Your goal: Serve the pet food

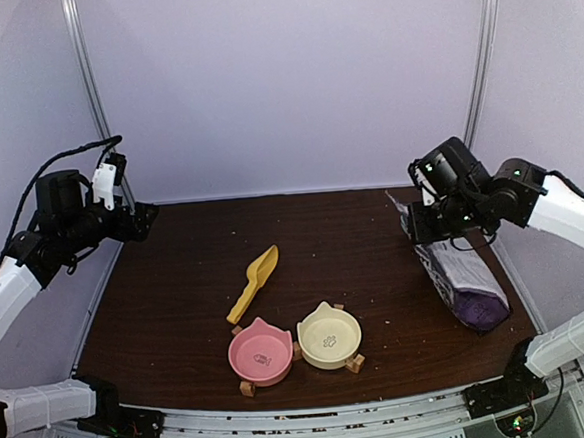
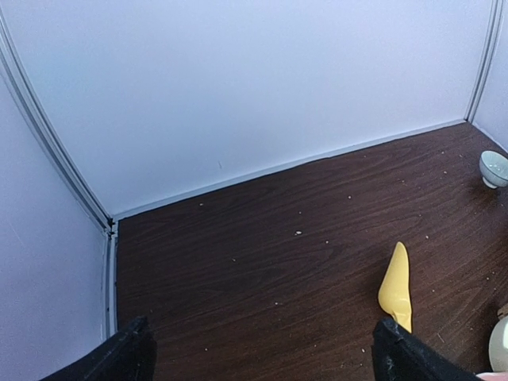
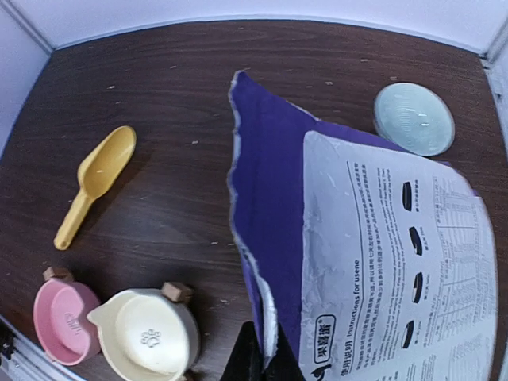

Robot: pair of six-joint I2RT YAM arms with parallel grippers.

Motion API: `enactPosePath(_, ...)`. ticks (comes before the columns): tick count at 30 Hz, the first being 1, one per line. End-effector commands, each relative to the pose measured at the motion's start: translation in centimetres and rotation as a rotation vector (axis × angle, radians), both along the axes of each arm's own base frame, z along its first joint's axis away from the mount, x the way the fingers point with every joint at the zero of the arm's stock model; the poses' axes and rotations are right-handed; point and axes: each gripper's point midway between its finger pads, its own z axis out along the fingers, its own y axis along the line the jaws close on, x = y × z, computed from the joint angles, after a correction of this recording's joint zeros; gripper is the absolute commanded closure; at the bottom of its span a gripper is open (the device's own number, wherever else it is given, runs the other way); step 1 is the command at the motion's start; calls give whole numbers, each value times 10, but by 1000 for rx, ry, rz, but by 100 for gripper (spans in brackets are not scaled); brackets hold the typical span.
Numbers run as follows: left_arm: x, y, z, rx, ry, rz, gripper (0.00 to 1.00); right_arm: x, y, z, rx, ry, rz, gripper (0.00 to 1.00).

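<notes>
**Item 1: progress.**
- Pink cat-eared plastic bowl [image 1: 259, 354] and cream cat-eared plastic bowl [image 1: 329, 337]: both empty, standing side by side on small wooden feet.
- Yellow plastic scoop [image 1: 254, 282]: empty, lying flat on the dark wood-grain table [image 1: 177, 287].
- Pet food: no dark kibble shows in any of the 3 views. It is judged to be inside the purple foil bag with the white printed label [image 1: 464, 289], directly under the right pincer.
- Nothing is served yet. By this judgement, getting kibble out of the bag and portioning it into the 2 bowls are all left to do.

**Item 2: right pincer [image 3: 262, 363].**
- Closed on the ragged top edge of the bag, with the foil nipped between its fingers.
- The arm reaches in from the right. The bag's top end is lifted and its bottom end rests on the table.
- The 2 bowls sit just left of the pincer, and the scoop lies farther left and ahead.
- A small pale-green round dish [image 3: 414, 117] lies ahead and to the right, beyond the bag.

**Item 3: left pincer [image 1: 142, 220].**
- Fingers spread wide, holding nothing.
- Raised over the far left of the table, angled down toward the surface.
- The scoop lies ahead and to its right, well apart.
</notes>
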Motion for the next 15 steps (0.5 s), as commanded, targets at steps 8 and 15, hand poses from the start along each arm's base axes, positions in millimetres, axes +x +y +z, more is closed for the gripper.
enactPosePath(8,-16,-51,14,-335,-8,-89,3,-11,153,33,511,-92,223,100)
enactPosePath(15,-34,-127,-2,-619,153,-208,3,-18,185,17,575,-65,297,100)
